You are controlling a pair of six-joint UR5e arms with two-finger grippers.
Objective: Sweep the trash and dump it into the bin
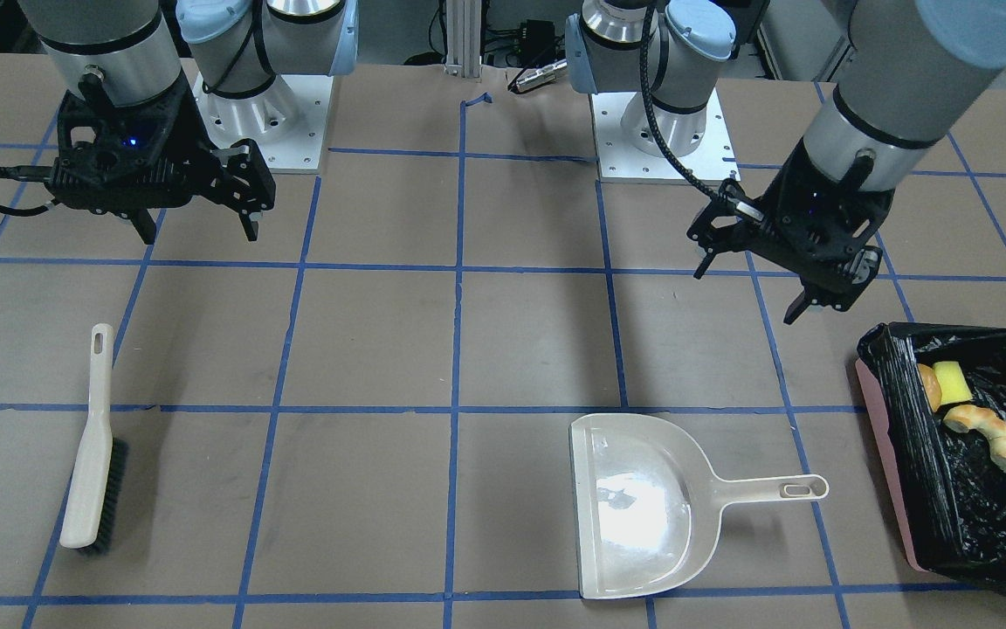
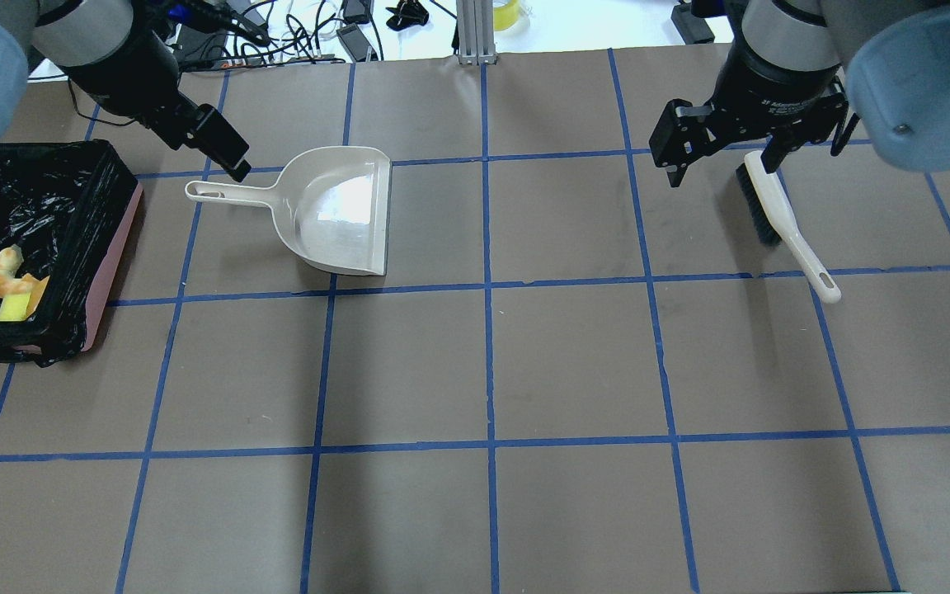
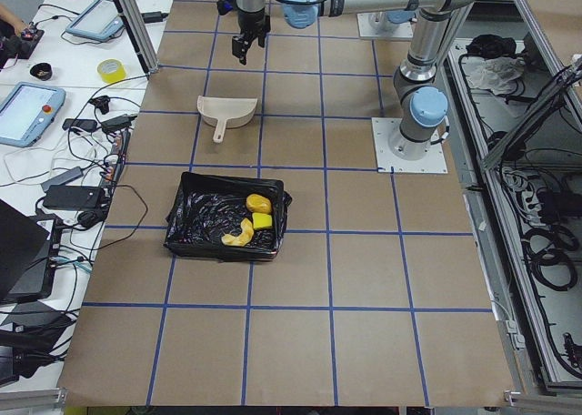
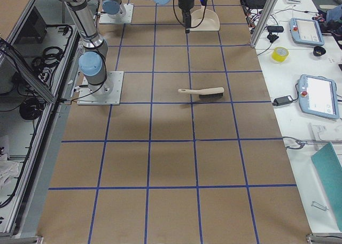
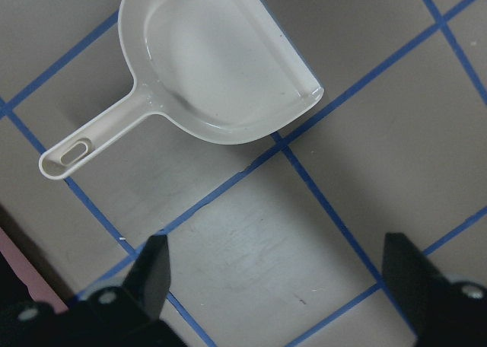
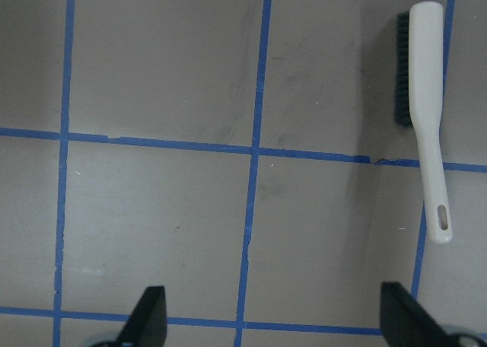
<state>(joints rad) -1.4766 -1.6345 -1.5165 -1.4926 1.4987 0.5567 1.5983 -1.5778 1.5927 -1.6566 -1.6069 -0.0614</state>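
Note:
The pinkish bin (image 1: 883,419) with its black bag stands at the table's left end, also seen in the overhead view (image 2: 116,247). The three trash items lie in it: the potato-like lump (image 1: 930,386), the yellow sponge (image 1: 953,382) and the croissant-like piece (image 1: 983,430). My left gripper (image 1: 747,295) is open and empty. It hangs above the table near the cream dustpan (image 5: 221,65). My right gripper (image 1: 200,236) is open and empty, above the table near the brush (image 6: 426,111).
The empty dustpan (image 1: 643,507) lies flat with its handle pointing toward the bin. The cream brush (image 1: 94,445) with black bristles lies on its side on the robot's right. Blue tape lines grid the brown table.

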